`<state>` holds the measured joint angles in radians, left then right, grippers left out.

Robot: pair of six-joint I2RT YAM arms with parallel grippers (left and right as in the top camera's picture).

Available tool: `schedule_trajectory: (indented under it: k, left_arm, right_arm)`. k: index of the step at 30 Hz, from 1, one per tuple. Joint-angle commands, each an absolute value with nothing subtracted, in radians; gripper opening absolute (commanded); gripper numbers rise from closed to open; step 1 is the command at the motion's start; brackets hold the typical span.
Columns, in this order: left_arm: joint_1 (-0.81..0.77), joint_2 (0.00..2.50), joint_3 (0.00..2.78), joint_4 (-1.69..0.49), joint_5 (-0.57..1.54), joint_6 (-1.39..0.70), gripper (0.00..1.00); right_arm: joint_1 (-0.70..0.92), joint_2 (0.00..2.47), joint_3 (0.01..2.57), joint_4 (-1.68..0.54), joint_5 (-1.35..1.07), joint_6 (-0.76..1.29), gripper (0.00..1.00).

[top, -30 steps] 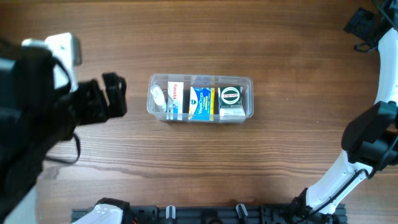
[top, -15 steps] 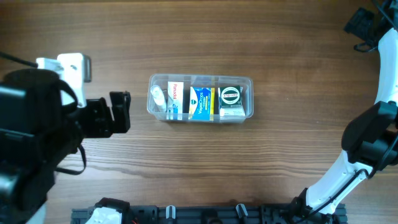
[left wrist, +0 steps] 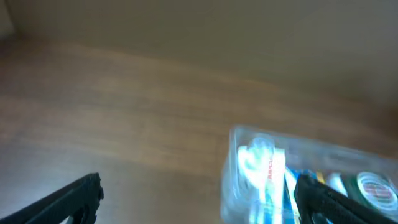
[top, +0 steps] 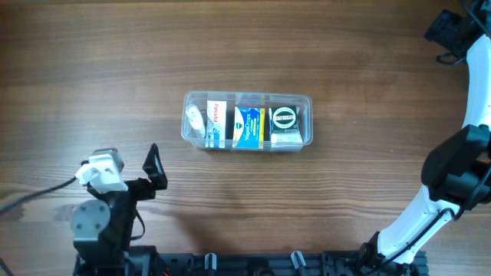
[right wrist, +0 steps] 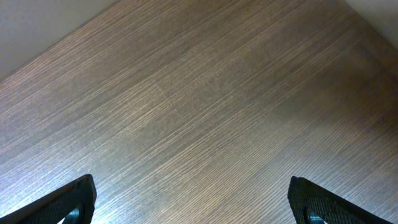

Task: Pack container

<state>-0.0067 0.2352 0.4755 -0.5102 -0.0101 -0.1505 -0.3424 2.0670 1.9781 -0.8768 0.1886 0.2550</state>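
Jaws of the left gripper stand wide apart and hold nothing. This arm sits low by the near left corner of the wooden surface, and its camera looks obliquely toward the container, well apart from it; that view is blurred.

The container lies about the middle of the surface, a little toward the far edge. Its long axis runs left to right, parallel to the near edge, and its open mouth faces up. Side by side along that axis stand a small white item at the left end, a white carton with red lettering, a blue and yellow carton and a carton with a round dark label at the right end. The row seems to fill the tub, so packing is probably finished or nearly so.

The right gripper, by the far right corner, has its jaws wide and empty above bare wood. Both arms probably keep apart to leave the tub unobstructed.
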Motion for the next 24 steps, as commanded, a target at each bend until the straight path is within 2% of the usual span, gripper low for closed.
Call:
schedule_trajectory:
  k: [1, 7, 20, 24]
  left_arm:
    - [0.03, 0.128, 0.333, -0.398, -0.016, -0.146, 1.0]
    - [0.03, 0.003, 0.229, -0.324, -0.02, -0.191, 1.0]
    - [0.031, 0.002, 0.041, -0.107, -0.046, -0.191, 1.0]
    - [0.031, 0.002, 0.005, -0.073, 0.012, -0.191, 1.0]
  right_arm:
    - [-0.34, 2.071, 1.988, -0.875, 0.202, 0.238, 1.0]
    - [-0.34, 2.071, 1.988, -0.875, 0.202, 0.238, 1.0]
    - [-0.34, 2.071, 1.988, -0.875, 0.202, 0.238, 1.0]
    - [-0.34, 2.071, 1.988, -0.875, 0.202, 0.238, 1.0]
